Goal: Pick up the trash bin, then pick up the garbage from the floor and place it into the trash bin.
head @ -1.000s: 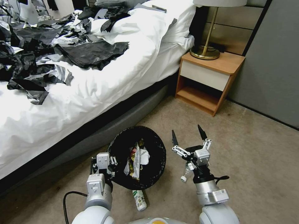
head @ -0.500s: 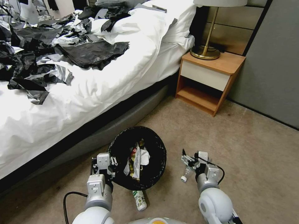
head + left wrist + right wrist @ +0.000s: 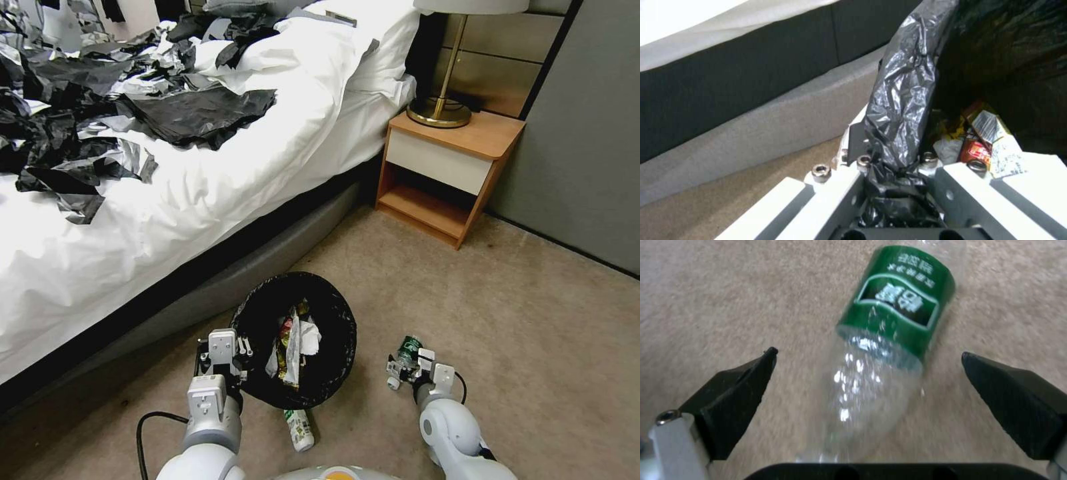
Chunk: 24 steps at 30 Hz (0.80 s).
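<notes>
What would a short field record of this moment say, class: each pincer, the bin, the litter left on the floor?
left pincer: shut on the trash bin's bag-lined rim
right pincer: open, low over the carpet, fingers either side of the green-label bottle, not touching it
bin contents: wrappers and white tissue
litter on the floor: green-label bottle; second bottle beside the bin

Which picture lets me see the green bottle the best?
The right wrist view: the green-labelled bottle lies big on the carpet between the right pincer's open fingers. The head view has it small, by that pincer. The left wrist view looks at the trash bin instead.
</notes>
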Available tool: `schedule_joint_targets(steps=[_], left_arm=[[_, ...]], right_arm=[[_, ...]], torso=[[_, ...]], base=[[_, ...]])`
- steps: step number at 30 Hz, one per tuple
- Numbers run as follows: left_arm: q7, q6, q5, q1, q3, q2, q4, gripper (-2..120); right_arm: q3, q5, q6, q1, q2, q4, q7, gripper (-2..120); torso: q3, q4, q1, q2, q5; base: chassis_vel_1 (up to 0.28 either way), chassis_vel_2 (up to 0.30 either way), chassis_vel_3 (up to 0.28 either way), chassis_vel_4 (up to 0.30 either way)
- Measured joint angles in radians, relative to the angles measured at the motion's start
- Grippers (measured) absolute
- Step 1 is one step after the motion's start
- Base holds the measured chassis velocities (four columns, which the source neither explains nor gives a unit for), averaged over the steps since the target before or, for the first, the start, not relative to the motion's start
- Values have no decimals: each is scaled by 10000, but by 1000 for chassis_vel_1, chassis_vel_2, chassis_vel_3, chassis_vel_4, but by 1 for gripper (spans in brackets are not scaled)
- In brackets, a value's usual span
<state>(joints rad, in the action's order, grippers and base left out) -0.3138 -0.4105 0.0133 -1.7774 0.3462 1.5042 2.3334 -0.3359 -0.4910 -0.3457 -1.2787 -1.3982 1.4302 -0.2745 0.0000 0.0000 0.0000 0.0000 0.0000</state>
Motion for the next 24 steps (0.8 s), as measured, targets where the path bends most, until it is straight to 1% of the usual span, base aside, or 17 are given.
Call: schedule_joint_targets(steps=[4, 5, 7, 8, 11, 12, 14, 15, 16, 17, 18, 21, 22, 23, 24], left_arm=[[0, 4, 4, -26, 8, -2, 27, 0], [0, 16, 19, -44, 15, 1, 31, 0], [0, 40, 78, -78, -19, 34, 31, 0], [0, 40, 78, -78, -19, 34, 31, 0], [0, 68, 115, -110, -27, 45, 31, 0], [0, 68, 115, -110, -27, 45, 31, 0], [0, 72, 117, -93, -26, 45, 32, 0], [0, 72, 117, -93, -26, 45, 32, 0], [0, 74, 123, -80, -42, 48, 29, 0], [1, 78, 132, -77, -67, 55, 21, 0], [1, 78, 132, -77, -67, 55, 21, 0], [4, 89, 139, -72, -90, 50, 12, 0], [4, 89, 139, -72, -90, 50, 12, 0], [4, 95, 139, -71, -85, 42, 12, 0], [4, 97, 135, -73, -75, 32, 17, 0]], right_arm=[[6, 15, 94, 225, -33, -316, 113, 100], [19, 50, 237, 443, -60, -632, 275, 100], [18, 232, 541, 780, -122, -1161, 510, 96], [18, 232, 541, 780, -122, -1161, 510, 96], [18, 429, 755, 798, -128, -1273, 628, 83], [18, 429, 755, 798, -128, -1273, 628, 83], [17, 466, 799, 662, -112, -1128, 634, 71], [17, 466, 799, 662, -112, -1128, 634, 71], [10, 488, 823, 589, -110, -1049, 634, 64], [5, 511, 856, 546, -112, -1033, 633, 59], [5, 511, 856, 546, -112, -1033, 633, 59], [-23, 644, 989, 486, -116, -1064, 633, 47], [-23, 644, 989, 486, -116, -1064, 633, 47], [-29, 687, 1038, 468, -116, -1077, 633, 41], [-38, 731, 1073, 457, -116, -1086, 633, 38]], torso=[[0, 1, 0, 0, 0], [0, 0, 0, 0, 1], [0, 0, 0, -1, 1], [0, 0, 0, -1, 1], [0, 1, 0, 0, 0], [0, 1, 0, 0, 0], [0, -1, 0, 0, 0], [0, -1, 0, 0, 0], [0, -1, 0, 0, 0], [0, -1, 0, 0, 1], [0, -1, 0, 0, 1], [0, 0, 0, 0, 0], [0, 0, 0, 0, 0], [0, -1, 0, 0, 0], [0, 0, 0, 0, 0]], base=[[0, 0, 0, 0], [0, 0, 0, 0], [0, 0, 0, 0], [0, 0, 0, 0], [0, 0, 0, 0], [0, 0, 0, 0], [0, 0, 0, 0], [0, 0, 0, 0], [0, 0, 0, 0], [0, 0, 0, 0], [0, 0, 0, 0], [0, 0, 0, 0], [0, 0, 0, 0], [0, 0, 0, 0], [0, 0, 0, 0]])
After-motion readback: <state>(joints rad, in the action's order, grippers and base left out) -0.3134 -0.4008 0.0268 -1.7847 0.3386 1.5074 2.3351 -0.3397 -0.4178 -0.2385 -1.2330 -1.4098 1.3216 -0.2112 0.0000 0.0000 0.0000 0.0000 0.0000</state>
